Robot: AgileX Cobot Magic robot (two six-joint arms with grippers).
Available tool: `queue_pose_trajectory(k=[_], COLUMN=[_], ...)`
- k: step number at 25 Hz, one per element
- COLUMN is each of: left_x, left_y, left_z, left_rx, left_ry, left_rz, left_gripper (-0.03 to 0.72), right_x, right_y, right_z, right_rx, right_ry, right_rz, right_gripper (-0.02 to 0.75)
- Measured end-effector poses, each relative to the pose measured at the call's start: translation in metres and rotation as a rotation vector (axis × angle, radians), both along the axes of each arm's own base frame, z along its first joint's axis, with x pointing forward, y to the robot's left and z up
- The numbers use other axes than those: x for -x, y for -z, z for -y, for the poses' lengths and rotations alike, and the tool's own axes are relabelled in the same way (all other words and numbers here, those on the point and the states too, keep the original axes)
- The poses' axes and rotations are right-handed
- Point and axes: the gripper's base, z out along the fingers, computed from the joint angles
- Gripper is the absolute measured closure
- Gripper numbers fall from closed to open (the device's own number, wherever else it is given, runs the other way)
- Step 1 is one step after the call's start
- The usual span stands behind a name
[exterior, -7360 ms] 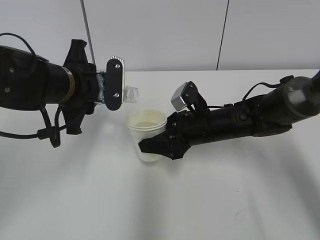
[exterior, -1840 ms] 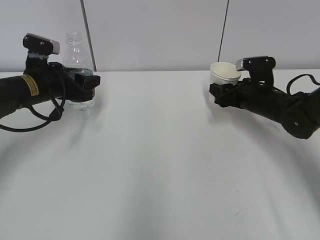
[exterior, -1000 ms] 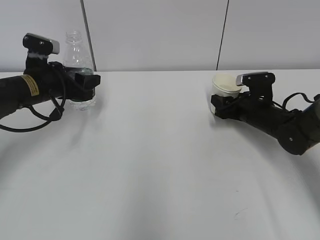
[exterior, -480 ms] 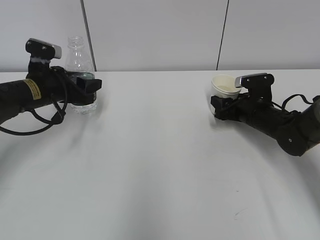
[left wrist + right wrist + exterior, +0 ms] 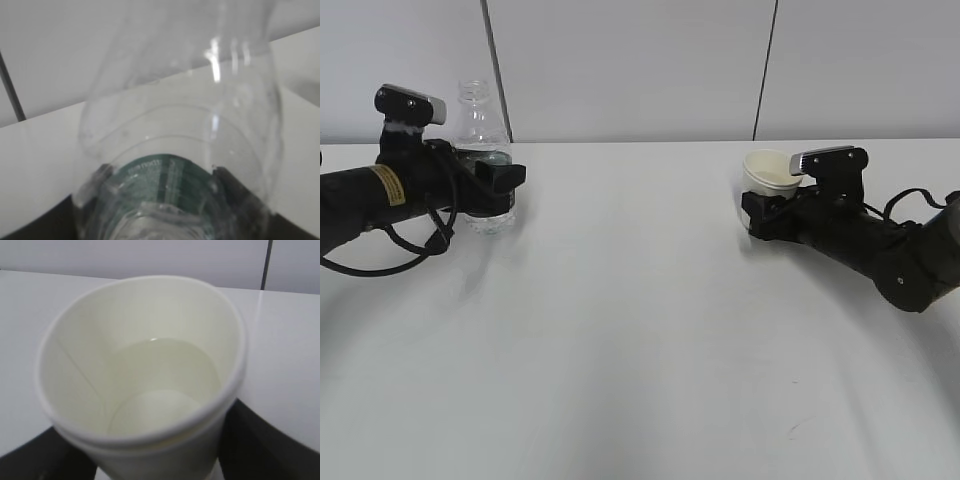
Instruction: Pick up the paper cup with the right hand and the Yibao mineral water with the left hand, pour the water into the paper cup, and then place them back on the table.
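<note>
While both arms lie low over it, the table [image 5: 640, 330] shows as one plain white surface filling the exterior view, with a pale panelled wall [image 5: 620, 60] behind.

Left hand [image 5: 498, 183]: black arm entering from 9 o'clock, yellow sticker on its barrel, grey camera block on top. Its jaws are clamped around the Yibao mineral water [image 5: 480, 150] at the green label band. The bottle is held upright at about 10 o'clock over the table, near the far edge, uncapped, its base still above the tabletop. In the left wrist view the clear shoulder of the bottle [image 5: 180, 145] fills the frame, with the green label at the bottom.

Right hand [image 5: 760, 213]: black arm entering from 3 o'clock, with its jaws closed on the sides of the paper cup [image 5: 767, 172]. The cup sits at about 2 o'clock, well apart from the bottle, tilted slightly. The right wrist view shows the cup [image 5: 145, 375] holding a shallow pool of liquid, dark fingers at either side.
</note>
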Motion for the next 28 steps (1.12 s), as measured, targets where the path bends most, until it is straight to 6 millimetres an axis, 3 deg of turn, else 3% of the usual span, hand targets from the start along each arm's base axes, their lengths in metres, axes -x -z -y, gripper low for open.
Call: queue_pose_trajectory(k=[16, 28], left_x=[-0.007, -0.008], left_y=[0.043, 0.047], left_z=[-0.003, -0.002], left_rx=[0.084, 0.109], left_ry=[-0.063, -0.062], left_rz=[0.031, 0.054], left_gripper=[0.31, 0.31], right_x=[0.0, 0.0], right_y=[0.0, 0.0], right_z=[0.0, 0.0], right_rx=[0.0, -0.002], right_ry=[0.0, -0.001], right_rz=[0.0, 0.003], right_gripper=[0.241, 0.241])
